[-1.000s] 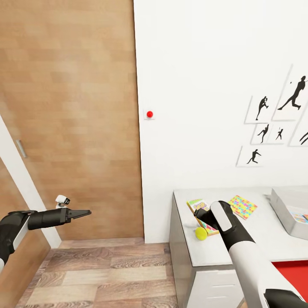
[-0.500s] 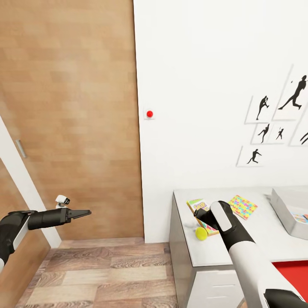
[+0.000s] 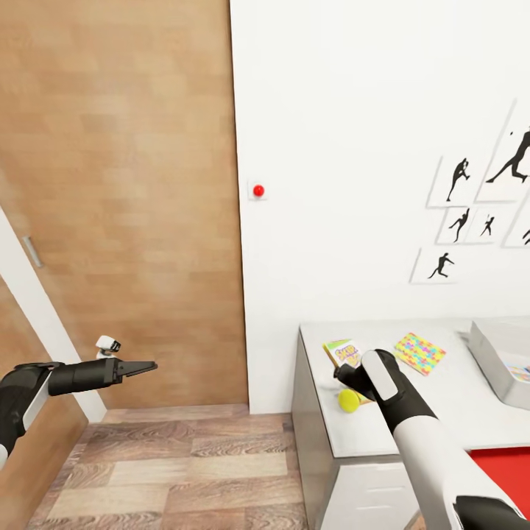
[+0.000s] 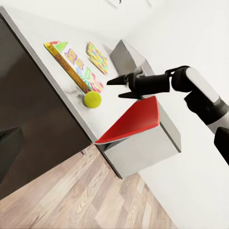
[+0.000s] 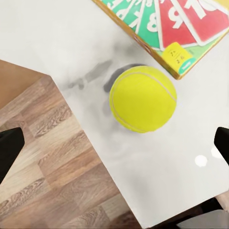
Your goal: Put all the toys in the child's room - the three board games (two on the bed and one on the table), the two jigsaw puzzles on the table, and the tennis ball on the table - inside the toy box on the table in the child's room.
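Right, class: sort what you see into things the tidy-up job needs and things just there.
Job:
ball
board game
puzzle
toy box
table
right gripper

Just there:
door
prints
red button
left gripper

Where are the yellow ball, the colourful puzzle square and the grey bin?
tennis ball (image 5: 143, 98): right wrist view, middle of the ball.
jigsaw puzzle (image 3: 419, 352): head view, centre of its top face.
toy box (image 3: 492, 352): head view, near sloping wall.

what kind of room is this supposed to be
Most likely a child's bedroom or playroom, in a simulator render. On the wall hang black baseball-player silhouette prints. On the pale table lie a tennis ball, a colourful jigsaw puzzle and a board game.
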### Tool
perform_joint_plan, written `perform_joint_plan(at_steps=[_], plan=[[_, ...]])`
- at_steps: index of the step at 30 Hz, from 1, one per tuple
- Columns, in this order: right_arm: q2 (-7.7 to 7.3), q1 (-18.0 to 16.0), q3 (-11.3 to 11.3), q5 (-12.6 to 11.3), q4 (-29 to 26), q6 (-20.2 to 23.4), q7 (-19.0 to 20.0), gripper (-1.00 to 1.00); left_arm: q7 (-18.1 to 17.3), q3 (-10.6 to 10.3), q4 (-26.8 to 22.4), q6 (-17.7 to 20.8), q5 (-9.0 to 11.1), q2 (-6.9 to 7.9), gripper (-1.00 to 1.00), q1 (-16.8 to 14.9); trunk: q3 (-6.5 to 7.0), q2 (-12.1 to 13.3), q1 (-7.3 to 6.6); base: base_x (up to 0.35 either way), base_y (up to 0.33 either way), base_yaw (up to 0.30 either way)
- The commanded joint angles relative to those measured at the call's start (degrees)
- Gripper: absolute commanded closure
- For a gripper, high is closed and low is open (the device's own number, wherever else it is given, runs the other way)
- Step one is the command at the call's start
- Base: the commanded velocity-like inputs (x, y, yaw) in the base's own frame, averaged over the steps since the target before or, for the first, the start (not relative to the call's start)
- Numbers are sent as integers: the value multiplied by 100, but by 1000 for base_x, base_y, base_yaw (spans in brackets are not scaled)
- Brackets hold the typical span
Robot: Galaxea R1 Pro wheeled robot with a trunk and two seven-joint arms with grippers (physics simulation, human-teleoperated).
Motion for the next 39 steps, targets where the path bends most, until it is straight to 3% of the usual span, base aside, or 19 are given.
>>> perform_joint_plan(at_steps=[1,39], plan=[[-5,-5,-3,-60,12,8,-55,-100,-20,-3,0,61,2,1,-100,-5,-23,-14,5,110,70,0],[-88,-5,-3,-64,90,-55,-56,-100,-20,-4,-1,61,2,-12,-100,-5,-379,-14,5,46,22,0]])
